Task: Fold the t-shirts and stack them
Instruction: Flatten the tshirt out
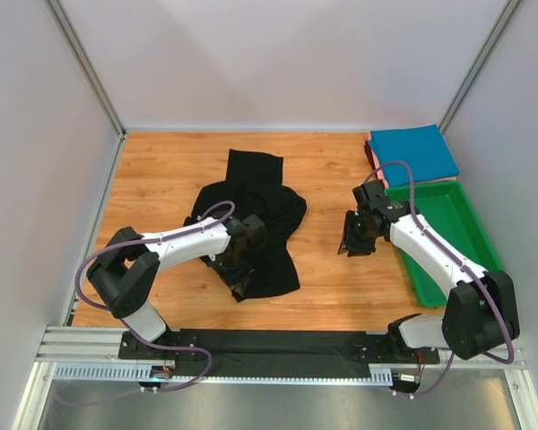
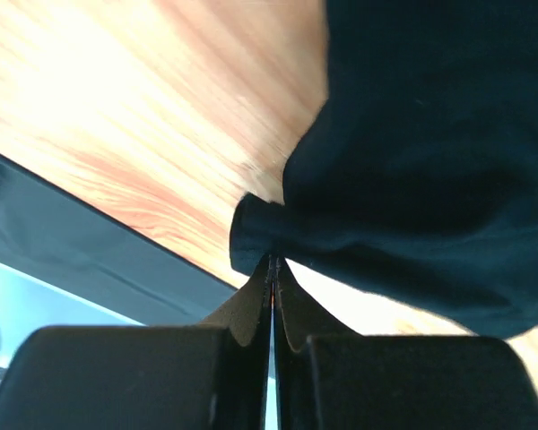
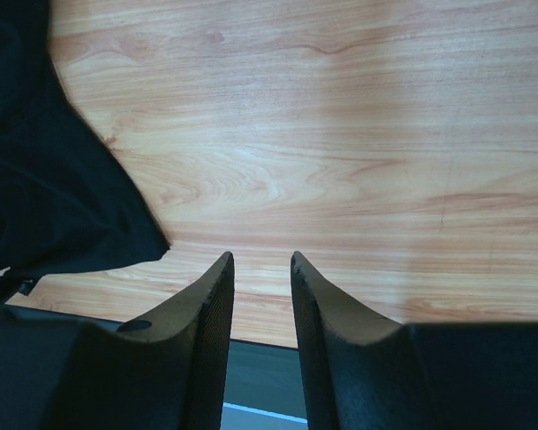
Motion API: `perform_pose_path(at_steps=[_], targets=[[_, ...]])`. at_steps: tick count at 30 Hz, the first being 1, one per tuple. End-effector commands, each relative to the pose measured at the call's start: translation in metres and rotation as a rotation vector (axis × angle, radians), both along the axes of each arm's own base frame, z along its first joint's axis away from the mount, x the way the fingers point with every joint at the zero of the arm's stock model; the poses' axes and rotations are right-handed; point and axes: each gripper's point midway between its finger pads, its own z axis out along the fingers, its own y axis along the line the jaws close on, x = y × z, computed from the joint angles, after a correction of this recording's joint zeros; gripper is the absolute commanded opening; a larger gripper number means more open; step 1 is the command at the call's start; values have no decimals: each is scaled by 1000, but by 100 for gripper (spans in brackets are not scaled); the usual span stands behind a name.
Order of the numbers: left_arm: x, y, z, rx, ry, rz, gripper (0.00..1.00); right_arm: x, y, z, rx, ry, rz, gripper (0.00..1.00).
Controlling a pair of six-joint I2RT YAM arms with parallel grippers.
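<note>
Left gripper (image 2: 271, 267) is pinching a thin edge fold of the black t-shirt (image 1: 251, 210), jaws pressed together. Risk, as I judge it: so small a bite may be slipping free on lifting. Right gripper (image 3: 260, 269) is hovering part-spread and empty (between shirt and green tray (image 1: 441, 215)). The shirt is lying crumpled, well left of the tray.

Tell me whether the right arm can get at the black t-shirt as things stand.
Probably yes. The right hand hangs open and empty beside the black t-shirt, with only bare table between them; nothing seems to block the way.
</note>
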Motion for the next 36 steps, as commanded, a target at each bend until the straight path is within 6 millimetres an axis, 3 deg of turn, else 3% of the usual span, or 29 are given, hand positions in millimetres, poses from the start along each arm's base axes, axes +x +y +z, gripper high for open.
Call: perform_pose_path(at_steps=[1,2,4,8,10,11,12,15,20,24,28,30,36], targets=[[8,11,16,17,-21,-160,0,15,7,14,35,-57,-2,34],[7,11,17,17,-5,-173,21,15,7,14,34,-56,-2,34],[5,8,22,-6,-3,-214,38,15,7,13,31,-54,0,34],[-2,12,24,-45,-46,-222,44,16,8,13,38,-56,-3,33],[-4,4,27,-126,-79,-208,50,15,8,11,36,-51,1,33],[-14,9,17,-128,-56,-184,53,15,7,11,36,-49,-1,33],[-13,-3,16,-196,-68,-165,52,15,7,11,33,-50,0,33],[-22,-9,8,-255,-75,-124,47,14,7,9,32,-51,2,33],[-21,-22,12,-241,-97,-207,50,15,7,8,32,-47,2,33],[-28,-31,1,-235,-38,-239,50,14,7,5,32,-39,2,33],[-35,-34,-6,-198,22,-265,50,13,6,5,26,-44,3,33],[-42,-26,-9,-144,73,-273,50,12,4,5,22,-43,1,33],[-37,-27,6,-136,8,-285,50,11,4,0,23,-37,-4,33]])
